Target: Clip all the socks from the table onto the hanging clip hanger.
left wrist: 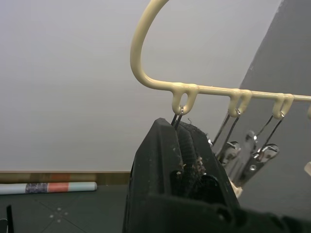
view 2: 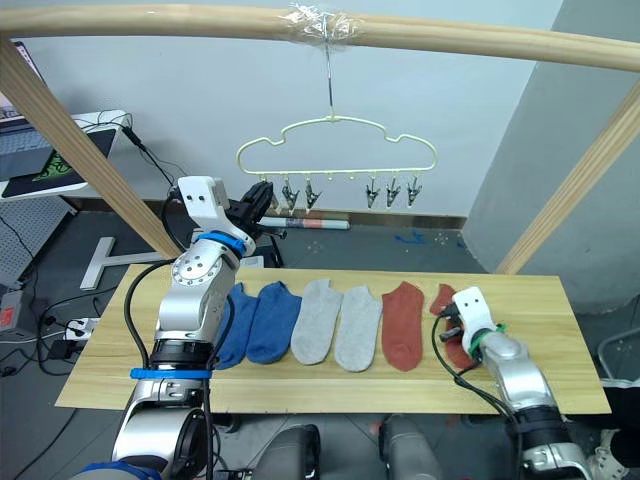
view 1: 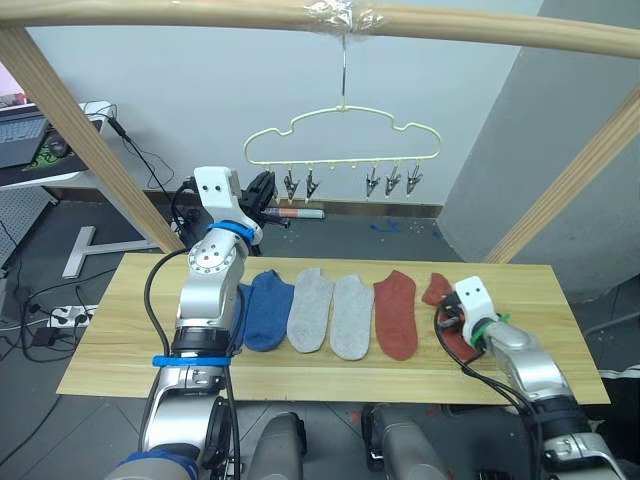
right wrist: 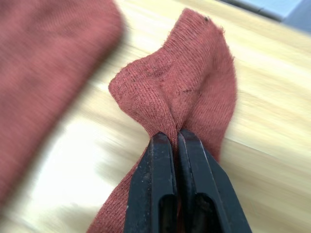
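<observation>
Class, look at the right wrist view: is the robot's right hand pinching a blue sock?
No. The right hand is closed on a bunched fold of a rust red sock lying on the table.

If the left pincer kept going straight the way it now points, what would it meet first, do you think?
Probably the end clip's wire under the first loop of the clip hanger: the left pincer points right up at it, fingers shut. Whether it already touches is unclear.
</observation>
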Robot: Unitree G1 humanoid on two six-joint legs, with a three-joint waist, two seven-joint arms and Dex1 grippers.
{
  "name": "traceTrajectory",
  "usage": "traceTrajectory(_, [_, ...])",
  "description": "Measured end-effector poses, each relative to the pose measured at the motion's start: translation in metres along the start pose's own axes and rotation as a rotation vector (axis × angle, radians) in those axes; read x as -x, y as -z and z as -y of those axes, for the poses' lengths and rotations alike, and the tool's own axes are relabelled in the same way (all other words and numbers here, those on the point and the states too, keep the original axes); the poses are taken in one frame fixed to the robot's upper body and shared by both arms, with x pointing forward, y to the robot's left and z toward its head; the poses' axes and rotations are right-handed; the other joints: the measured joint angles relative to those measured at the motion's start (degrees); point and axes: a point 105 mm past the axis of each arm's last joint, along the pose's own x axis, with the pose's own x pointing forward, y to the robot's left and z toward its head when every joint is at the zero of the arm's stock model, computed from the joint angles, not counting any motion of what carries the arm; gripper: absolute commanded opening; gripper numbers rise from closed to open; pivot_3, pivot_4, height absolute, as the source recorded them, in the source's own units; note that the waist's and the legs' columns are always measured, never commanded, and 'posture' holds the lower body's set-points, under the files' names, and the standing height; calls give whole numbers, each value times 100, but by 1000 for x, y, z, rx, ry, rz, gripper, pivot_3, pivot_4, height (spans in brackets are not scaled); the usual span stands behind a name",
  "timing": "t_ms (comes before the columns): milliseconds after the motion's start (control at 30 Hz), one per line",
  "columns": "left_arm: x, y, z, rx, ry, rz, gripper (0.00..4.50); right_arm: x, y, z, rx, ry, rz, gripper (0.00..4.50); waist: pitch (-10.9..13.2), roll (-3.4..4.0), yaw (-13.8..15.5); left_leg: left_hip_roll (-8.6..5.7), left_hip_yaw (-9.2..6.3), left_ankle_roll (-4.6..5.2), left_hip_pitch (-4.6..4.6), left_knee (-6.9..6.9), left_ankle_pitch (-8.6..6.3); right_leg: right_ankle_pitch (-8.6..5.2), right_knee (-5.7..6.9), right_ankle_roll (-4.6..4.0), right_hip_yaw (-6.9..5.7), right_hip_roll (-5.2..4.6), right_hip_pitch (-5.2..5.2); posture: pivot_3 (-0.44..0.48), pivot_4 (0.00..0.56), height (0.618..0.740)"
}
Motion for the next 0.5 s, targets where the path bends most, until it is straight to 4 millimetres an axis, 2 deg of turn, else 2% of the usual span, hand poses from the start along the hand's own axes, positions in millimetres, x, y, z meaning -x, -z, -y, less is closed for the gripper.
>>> traceTrajectory(133, [0,3,2,76,24,-29,0,10,-25,-7,79,-45,105,13,0,1,-36,0,-3,-1,6,1,0,2,10,2,-3,13,-1,-31,236,740])
traceTrajectory(300, [5,-2,-1,470,80,-96,0,42,-121,-64,273,-292,446,13,1,1,-130,5,-15,-3,13,7,2,0,41,4,-10,24,-7,-41,232,740])
traceTrajectory(333, [7,-1,0,514,94,-109,0,45,-133,-74,291,-325,482,13,1,0,-127,5,-18,-4,15,8,2,0,44,3,-12,25,-6,-41,232,740])
traceTrajectory(367, [8,-1,1,553,109,-121,0,45,-140,-82,301,-352,502,13,1,0,-124,4,-20,-6,14,11,4,0,48,3,-14,24,-6,-47,232,740])
traceTrajectory(500, [11,-6,0,666,139,-132,0,38,-150,-103,288,-417,505,13,2,-2,-115,3,-17,-7,6,32,4,0,51,3,-9,19,-7,-49,233,740])
